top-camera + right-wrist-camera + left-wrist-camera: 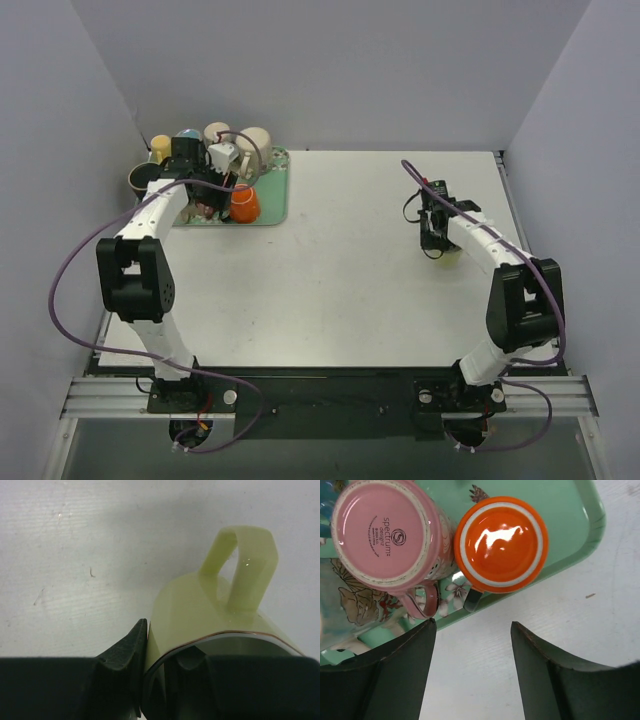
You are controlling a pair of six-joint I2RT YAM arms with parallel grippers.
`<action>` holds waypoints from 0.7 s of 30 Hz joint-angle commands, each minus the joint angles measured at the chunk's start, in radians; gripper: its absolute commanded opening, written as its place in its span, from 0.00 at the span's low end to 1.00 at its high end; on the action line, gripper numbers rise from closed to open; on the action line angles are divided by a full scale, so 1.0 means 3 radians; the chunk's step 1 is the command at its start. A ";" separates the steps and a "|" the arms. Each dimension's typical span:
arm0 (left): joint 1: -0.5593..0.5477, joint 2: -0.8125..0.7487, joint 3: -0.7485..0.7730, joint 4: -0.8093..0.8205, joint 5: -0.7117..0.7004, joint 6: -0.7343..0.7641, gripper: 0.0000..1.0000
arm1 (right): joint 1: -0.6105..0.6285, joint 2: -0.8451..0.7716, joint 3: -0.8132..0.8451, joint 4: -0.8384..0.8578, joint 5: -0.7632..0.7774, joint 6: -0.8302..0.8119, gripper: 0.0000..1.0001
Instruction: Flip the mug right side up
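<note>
Right side of table (330, 280): the right gripper (437, 240) is closed on the rim of the pale yellow-green mug (447, 257). In the right wrist view one finger (131, 645) presses the outer wall and the other sits inside the mouth, so the wall of the mug (200, 610) is pinched between them. The mouth faces the wrist camera and the body points away toward the table surface. The handle (247, 565) stands out on the side of the mug that shows uppermost in that view. I cannot tell whether the base touches the table.

In the overhead view this mug lies right of centre, well apart from the tray.

Far left: the green tray (277, 185) carries a group of cups. The left gripper (212, 205) hovers at the tray's near edge, jaws spread wide with nothing between them. The left wrist view shows the left gripper (472, 625) over bare table just beside the tray rim (585, 525). Beyond its fingertips sit an orange mug (501, 542) and a pink mug (385, 530), both base-up and touching side by side. The pink base bears a printed maker's stamp. The orange mug (244, 203) is at the tray's near right part.
</note>
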 commanded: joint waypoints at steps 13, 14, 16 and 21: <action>0.0009 0.0291 -0.0171 0.0674 -0.0101 0.0364 0.62 | -0.0464 0.0365 0.0299 0.0208 -0.0462 0.0003 0.21; 0.0019 0.0326 -0.0160 0.0653 -0.0152 0.0359 0.62 | -0.0464 0.0330 0.0294 0.0193 -0.0467 0.0009 0.28; 0.0029 0.0352 -0.0160 0.0627 -0.0128 0.0384 0.61 | -0.0454 0.0248 0.0294 0.0162 -0.0508 0.0019 0.40; 0.0029 0.0398 -0.0237 0.0745 -0.0056 0.0435 0.58 | -0.0408 0.0013 0.0289 0.0055 -0.0555 0.0024 0.64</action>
